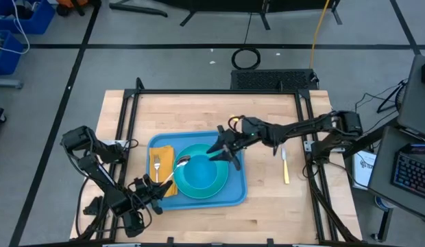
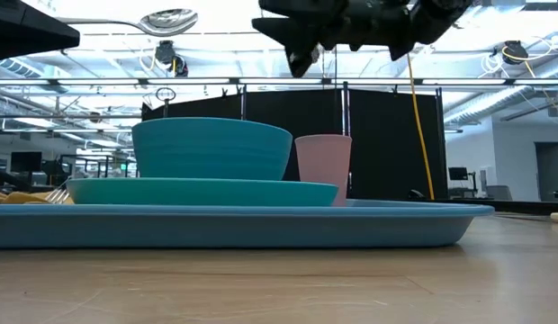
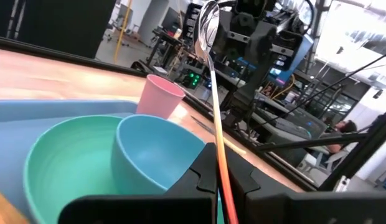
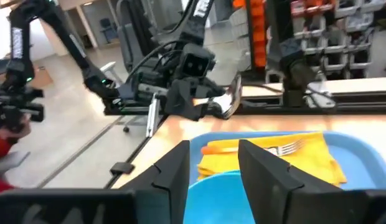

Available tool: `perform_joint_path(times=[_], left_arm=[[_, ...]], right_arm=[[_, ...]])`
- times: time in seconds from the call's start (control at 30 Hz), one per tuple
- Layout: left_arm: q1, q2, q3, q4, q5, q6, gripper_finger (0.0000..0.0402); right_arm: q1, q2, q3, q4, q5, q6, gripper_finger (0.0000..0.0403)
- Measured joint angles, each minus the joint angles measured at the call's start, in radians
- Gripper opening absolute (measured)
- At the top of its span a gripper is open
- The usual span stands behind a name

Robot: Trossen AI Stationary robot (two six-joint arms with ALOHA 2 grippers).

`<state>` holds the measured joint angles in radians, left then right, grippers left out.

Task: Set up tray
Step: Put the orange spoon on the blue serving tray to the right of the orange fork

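Blue tray [image 1: 234, 194] rim lies under the left pincer [image 1: 160, 189] grasping a spoon [image 1: 173, 171]; right pincer [image 1: 225, 150] released.

Smooth matt plastic tray [image 1: 234, 193]; glossy metal spoon [image 3: 207, 25]; pale wood-grain counter [image 1: 199, 113]; yellow cloth napkin [image 4: 311, 152].

light: bright overhead | glare: ceiling lamps, low view | blur: right wrist view

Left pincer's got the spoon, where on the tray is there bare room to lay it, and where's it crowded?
Little room. The tray shows only bare strips along its rim around the plate. The napkin with the fork fills the left end, the plate and bowl the middle; the right pincer hovers over the bowl. Bare table lies beyond the tray; a knife lies to its right.
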<state>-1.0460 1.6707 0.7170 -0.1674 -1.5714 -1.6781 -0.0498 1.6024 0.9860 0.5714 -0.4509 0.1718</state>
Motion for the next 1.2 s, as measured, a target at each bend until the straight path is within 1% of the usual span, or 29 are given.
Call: perform_joint_path(times=[0.2,0.37,0.47,0.63,0.73,0.8,0.87,0.93,1.2], left_arm=[[0.014,0.0,0.0,-0.006,0.0,0.003,0.0],[0.014,0.0,0.0,-0.008,0.0,0.01,0.0],[0.014,0.0,0.0,-0.006,0.001,0.025,0.0],[0.014,0.0,0.0,-0.007,0.0,0.028,0.0],[0.015,0.0,0.0,-0.007,0.001,0.028,0.0],[0.016,0.0,0.0,-0.007,0.001,0.028,0.0],[0.017,0.0,0.0,-0.006,0.0,0.028,0.0],[0.019,0.0,0.0,-0.005,0.0,0.028,0.0],[0.019,0.0,0.0,-0.007,0.001,0.029,0.0]], right_arm=[[0.005,0.118,0.078,0.002,0.002,-0.004,0.0162],[0.013,0.181,0.141,0.012,-0.023,-0.019,0.0173],[0.018,0.184,0.148,0.008,-0.022,-0.031,0.0173],[0.027,0.184,0.152,0.088,-0.024,-0.005,0.0174],[0.037,0.184,0.152,0.082,-0.017,-0.004,0.0175],[0.044,0.184,0.152,0.082,0.004,-0.005,0.0177],[0.047,0.184,0.152,0.084,0.056,-0.006,0.0182],[0.047,0.184,0.152,0.083,0.084,-0.019,0.0188],[0.048,0.184,0.151,0.101,0.083,-0.016,0.021]])
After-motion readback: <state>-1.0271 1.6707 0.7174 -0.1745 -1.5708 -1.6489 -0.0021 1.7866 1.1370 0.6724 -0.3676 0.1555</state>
